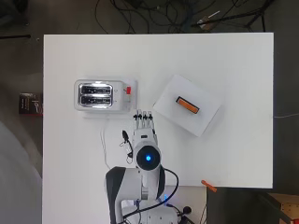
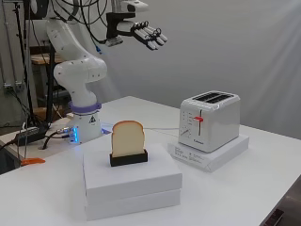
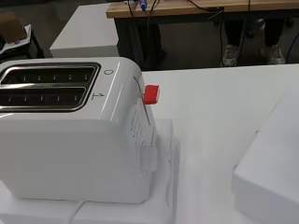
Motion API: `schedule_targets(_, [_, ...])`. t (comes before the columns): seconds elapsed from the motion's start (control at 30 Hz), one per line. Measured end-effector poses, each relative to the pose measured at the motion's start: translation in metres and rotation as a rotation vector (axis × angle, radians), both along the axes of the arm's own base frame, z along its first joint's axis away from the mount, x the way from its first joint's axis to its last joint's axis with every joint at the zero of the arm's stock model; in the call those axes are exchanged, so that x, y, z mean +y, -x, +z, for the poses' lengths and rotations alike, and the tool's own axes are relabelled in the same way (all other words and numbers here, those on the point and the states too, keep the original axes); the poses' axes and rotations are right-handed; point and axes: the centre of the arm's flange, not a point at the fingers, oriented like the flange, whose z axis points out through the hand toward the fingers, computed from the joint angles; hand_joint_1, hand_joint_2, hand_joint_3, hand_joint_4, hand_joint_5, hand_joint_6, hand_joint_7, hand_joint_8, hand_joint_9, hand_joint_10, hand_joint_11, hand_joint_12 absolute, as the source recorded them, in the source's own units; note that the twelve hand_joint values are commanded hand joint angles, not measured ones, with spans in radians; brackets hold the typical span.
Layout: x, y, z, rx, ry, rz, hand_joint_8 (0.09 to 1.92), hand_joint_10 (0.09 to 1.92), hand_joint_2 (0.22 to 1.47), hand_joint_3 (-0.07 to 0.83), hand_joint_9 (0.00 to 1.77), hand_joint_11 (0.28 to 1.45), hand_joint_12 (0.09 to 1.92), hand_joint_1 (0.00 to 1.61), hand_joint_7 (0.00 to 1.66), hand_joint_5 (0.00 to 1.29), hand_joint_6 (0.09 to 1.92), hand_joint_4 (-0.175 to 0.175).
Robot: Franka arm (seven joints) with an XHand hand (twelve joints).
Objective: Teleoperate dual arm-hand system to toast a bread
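Observation:
A slice of bread [image 2: 127, 138] stands upright in a black holder [image 2: 129, 158] on a white box [image 2: 131, 181]; from overhead the bread [image 1: 187, 104] shows edge-on as an orange strip. The white toaster [image 2: 210, 120] with two empty slots [image 1: 96, 94] and a red lever [image 3: 151, 94] sits on a flat white box [image 2: 209, 154]. My hand [image 2: 149, 35] hovers high above the table, fingers straight and open, holding nothing. Overhead, the hand [image 1: 144, 121] lies between toaster and bread box, just below the toaster's right end.
A white cable [image 1: 103, 144] runs from the toaster toward the arm's base [image 2: 84, 123]. A small orange object [image 1: 209, 185] lies at the table's near edge. A bench and desk stand behind the table in the wrist view.

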Motion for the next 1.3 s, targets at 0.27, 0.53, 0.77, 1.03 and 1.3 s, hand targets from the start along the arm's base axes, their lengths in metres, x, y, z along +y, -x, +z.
schedule_targets(0.27, [-0.012, -0.029, -0.017, 0.067, -0.081, -0.021, 0.09, 0.09, 1.29, -0.006, 0.42, 0.47, 0.09, 0.2, 0.28, 0.26, 0.09, -0.068])
schedule_targets(0.53, [-0.101, -0.073, -0.032, 0.133, -0.091, -0.171, 0.09, 0.09, 1.24, -0.006, 0.38, 0.46, 0.09, 0.17, 0.28, 0.38, 0.09, -0.005])
schedule_targets(0.77, [-0.198, -0.128, -0.118, 0.28, -0.105, -0.284, 0.09, 0.09, 1.21, -0.009, 0.39, 0.46, 0.09, 0.17, 0.31, 0.41, 0.09, -0.004])
schedule_targets(1.03, [-0.287, -0.092, -0.112, 0.252, -0.08, -0.405, 0.09, 0.09, 1.02, -0.009, 0.27, 0.4, 0.09, 0.4, 0.18, 0.21, 0.09, -0.021])
schedule_targets(1.3, [-0.155, -0.157, -0.129, 0.239, -0.079, -0.015, 0.09, 0.09, 1.0, -0.008, 0.29, 0.41, 0.09, 0.36, 0.2, 0.19, 0.09, 0.013])
